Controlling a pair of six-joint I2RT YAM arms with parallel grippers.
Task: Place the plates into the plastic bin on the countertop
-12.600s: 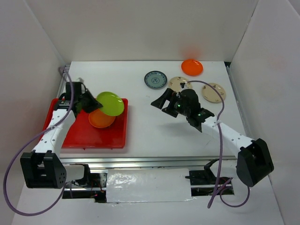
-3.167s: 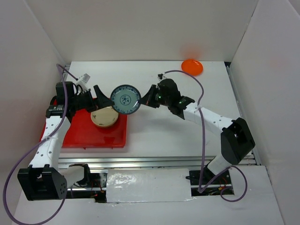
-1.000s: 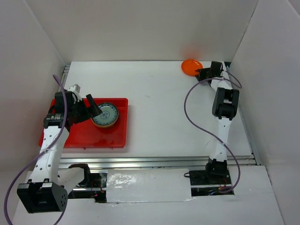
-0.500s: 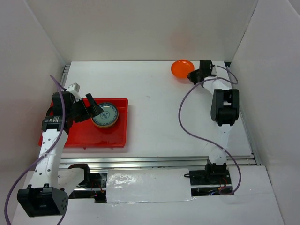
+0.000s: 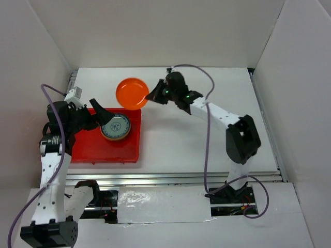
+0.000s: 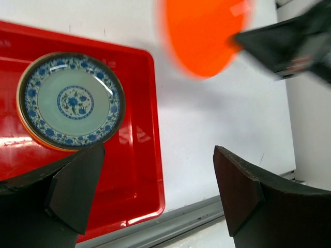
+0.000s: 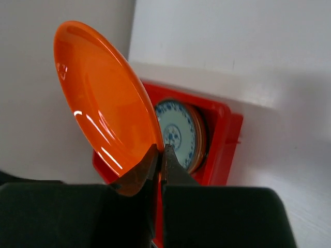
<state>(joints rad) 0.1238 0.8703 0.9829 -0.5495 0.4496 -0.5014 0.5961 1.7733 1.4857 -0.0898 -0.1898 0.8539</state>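
Blur smears the orange plate (image 6: 204, 33) held by right pincer (image 7: 159, 151).

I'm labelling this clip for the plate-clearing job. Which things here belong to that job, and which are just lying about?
Part of the job:
- orange plate, pinched in the right gripper
- blue-patterned plate, lying in the red bin
- countertop
- left gripper, open

Just there:
- purple cables
- metal rail

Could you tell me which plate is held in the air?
The orange plate, pinched by the right gripper; the blue-patterned plate lies in the red bin.
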